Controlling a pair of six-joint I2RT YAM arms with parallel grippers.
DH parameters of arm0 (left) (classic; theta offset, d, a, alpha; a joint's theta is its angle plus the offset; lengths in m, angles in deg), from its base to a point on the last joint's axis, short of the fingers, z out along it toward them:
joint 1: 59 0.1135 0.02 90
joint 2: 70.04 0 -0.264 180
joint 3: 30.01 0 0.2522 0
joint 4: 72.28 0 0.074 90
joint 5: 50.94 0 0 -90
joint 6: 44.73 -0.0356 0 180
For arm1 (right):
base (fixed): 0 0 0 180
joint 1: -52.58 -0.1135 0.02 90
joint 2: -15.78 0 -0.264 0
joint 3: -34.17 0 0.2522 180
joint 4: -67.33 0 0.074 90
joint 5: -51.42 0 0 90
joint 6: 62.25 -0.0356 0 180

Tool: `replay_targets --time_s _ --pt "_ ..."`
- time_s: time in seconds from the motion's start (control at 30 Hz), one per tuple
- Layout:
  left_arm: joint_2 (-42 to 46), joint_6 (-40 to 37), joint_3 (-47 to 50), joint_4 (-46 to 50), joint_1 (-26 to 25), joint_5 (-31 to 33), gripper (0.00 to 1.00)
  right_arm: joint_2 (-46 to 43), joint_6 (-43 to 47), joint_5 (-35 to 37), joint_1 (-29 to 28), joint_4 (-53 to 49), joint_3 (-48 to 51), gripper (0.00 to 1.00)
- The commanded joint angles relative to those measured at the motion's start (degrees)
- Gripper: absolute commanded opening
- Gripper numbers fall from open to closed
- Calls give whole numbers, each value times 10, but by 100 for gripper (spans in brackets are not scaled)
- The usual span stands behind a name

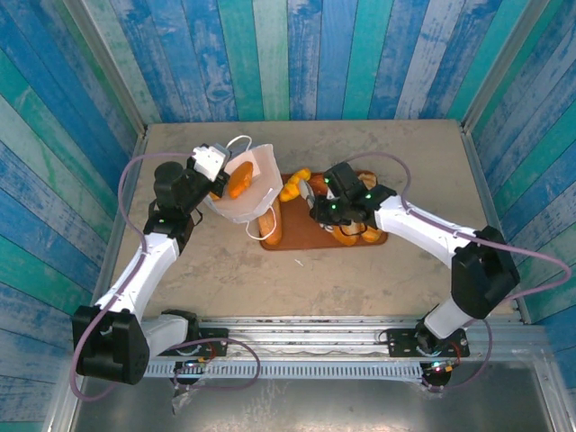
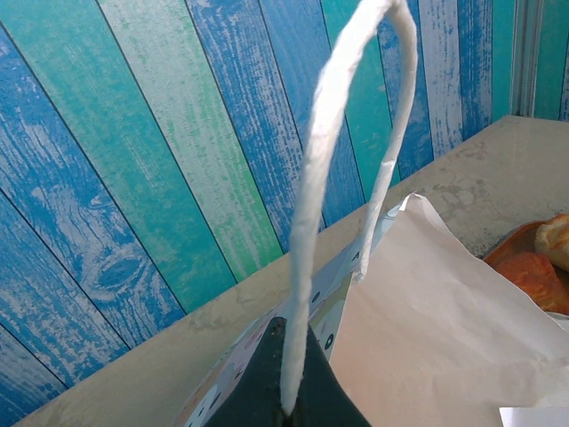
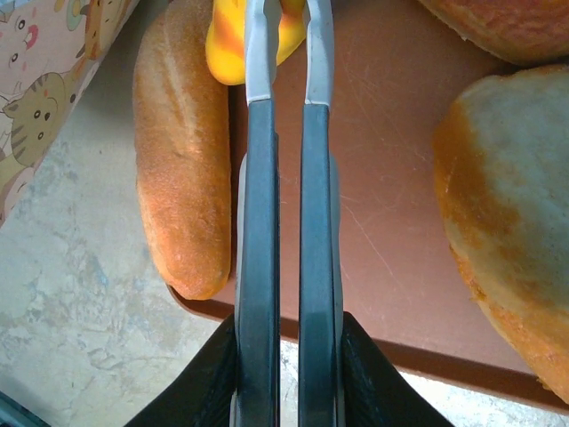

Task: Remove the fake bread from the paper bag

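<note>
The beige stone-look table (image 1: 225, 270) lies under both my arms. On it, beneath my right pincer (image 1: 310, 193), is a flat reddish-brown tray (image 1: 310, 245) carrying several pieces of glossy golden fake bread.

My left pincer (image 1: 223, 183) is closed on the small white paper bag (image 1: 256, 175) with a pastel cat print. It grips at the rim, where one white cord loop handle (image 2: 329, 178) rises from between the fingers (image 2: 286, 391). The bag's pale inner wall (image 2: 444, 320) spreads to the right of the pincer. From above, the mouth gapes and an orange roll (image 1: 238, 180) lies inside, just beyond my left fingertips.

My right pincer (image 3: 289, 36) has its two fingers drawn almost together, with only a thin slit between them and nothing in it. The tips run out of the wrist view. A broad pale-topped loaf (image 3: 507, 205) sits on the tray (image 3: 382, 178) to the right of the fingers. A long crusty loaf (image 3: 182, 160) lies just to their left, overhanging the tray's edge. The printed side of the bag (image 3: 44, 71) is farther left. A small yellow-and-orange pastry (image 3: 231, 44) sits at the far end of the fingers, on their left side.
</note>
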Motion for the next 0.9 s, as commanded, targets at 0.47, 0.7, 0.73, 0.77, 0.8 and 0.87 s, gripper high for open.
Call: replay_targets --time_s 0.47,0.7,0.73,0.77,0.8,0.87 --pt "-9 5 -6 1 0 -11 0 33 50 -29 25 -29 -42 10" --pt "-10 5 -8 3 0 -12 0 56 68 -45 34 -43 -57 16" --pt "-10 4 -8 3 0 -12 0 58 70 -47 36 -44 -59 17" --pt "-10 5 -8 3 0 -12 0 61 71 -48 37 -46 -60 19" --pt "-9 4 -8 3 0 -12 0 63 72 -48 39 -49 -63 21" --pt "-10 4 -9 5 0 -12 0 66 75 -49 40 -52 -66 26"
